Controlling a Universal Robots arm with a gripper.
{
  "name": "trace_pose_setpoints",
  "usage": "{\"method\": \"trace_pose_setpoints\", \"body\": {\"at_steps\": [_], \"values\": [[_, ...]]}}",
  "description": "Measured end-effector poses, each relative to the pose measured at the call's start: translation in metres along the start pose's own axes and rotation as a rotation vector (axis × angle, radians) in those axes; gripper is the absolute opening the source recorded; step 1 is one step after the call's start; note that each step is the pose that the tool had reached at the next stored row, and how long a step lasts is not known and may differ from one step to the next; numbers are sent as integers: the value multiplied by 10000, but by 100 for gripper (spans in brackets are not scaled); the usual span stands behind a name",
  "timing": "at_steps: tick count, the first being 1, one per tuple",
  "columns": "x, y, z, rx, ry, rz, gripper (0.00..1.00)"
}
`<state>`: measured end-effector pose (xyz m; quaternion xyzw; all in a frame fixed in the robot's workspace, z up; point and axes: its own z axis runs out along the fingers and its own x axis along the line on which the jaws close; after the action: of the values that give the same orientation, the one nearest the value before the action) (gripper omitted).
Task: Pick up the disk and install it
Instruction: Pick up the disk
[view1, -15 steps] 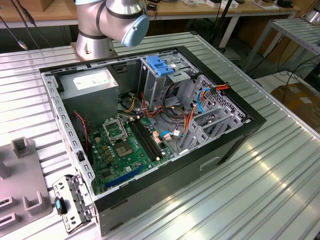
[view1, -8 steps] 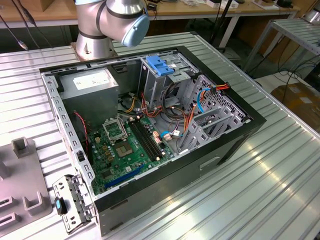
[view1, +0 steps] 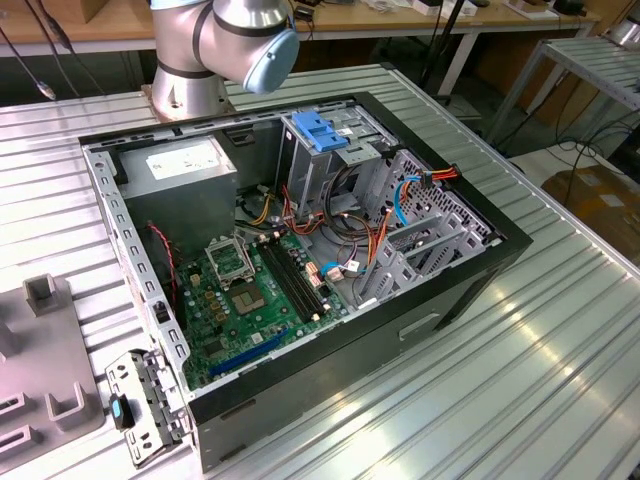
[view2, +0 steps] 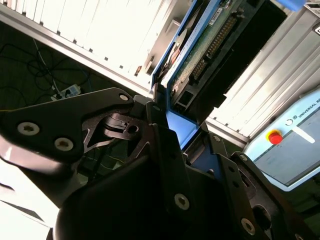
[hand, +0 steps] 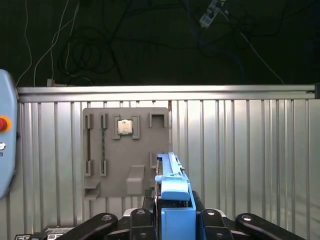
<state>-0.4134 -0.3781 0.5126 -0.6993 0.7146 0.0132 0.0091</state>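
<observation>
**Disk in the jaws, case standing open**

The gripper (hand: 174, 222) has its jaws closed on the disk (hand: 172, 187), which it clamps edge-on with a blue side rail facing the first wrist view. The second wrist view catches the disk's green circuit-board face. The disk hangs above the ribbed tabletop (hand: 250, 150), over the side of a grey fixture plate (hand: 112, 170) lying near the tabletop's edge (a small chip (hand: 125, 126) sits in one of its slots). The pick-up looks done, and carrying is the step in hand.

The open computer case (view1: 400, 330) lies in the tabletop's middle. Its drive cage (view1: 310, 170), topped in blue plastic, stands toward the wall nearest the arm's base (view1: 185, 95). Installing, as I judge it, calls for turning the disk so its rails line up squarely with a bay, clear of the loose cables (view1: 350, 240), before any push.
</observation>
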Motion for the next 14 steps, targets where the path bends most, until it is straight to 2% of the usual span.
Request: {"method": "trace_pose_setpoints", "body": {"at_steps": [14], "values": [[-2, -103, -1, -1, 0, 0, 37]]}}
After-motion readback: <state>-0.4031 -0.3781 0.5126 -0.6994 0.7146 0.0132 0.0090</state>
